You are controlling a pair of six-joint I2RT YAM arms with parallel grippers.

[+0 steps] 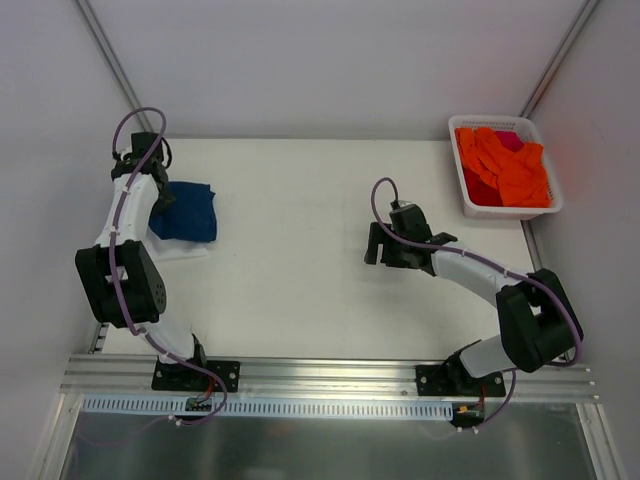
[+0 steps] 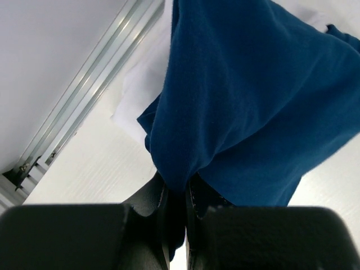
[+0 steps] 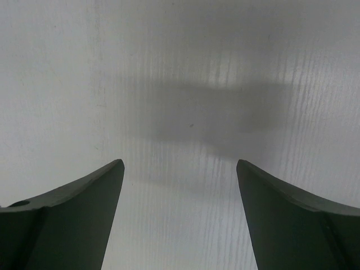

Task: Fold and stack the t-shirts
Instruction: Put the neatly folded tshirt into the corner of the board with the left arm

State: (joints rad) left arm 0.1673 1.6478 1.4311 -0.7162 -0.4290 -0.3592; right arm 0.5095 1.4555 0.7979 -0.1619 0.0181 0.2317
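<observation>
The navy t-shirt (image 1: 188,210) is a folded bundle at the table's left, held up over the white t-shirt (image 1: 180,248), of which only an edge shows. My left gripper (image 1: 162,196) is shut on an edge of the navy t-shirt; in the left wrist view the navy cloth (image 2: 247,101) runs down between the closed fingers (image 2: 151,197), with the white t-shirt (image 2: 143,84) beneath. Its print is hidden. My right gripper (image 1: 385,245) is open and empty over bare table at centre right; the right wrist view shows its fingertips (image 3: 109,177) spread wide.
A white basket (image 1: 470,205) with orange cloths (image 1: 510,168) stands at the back right corner. A metal rail (image 2: 84,84) runs along the table's left edge close to the shirts. White walls enclose the table.
</observation>
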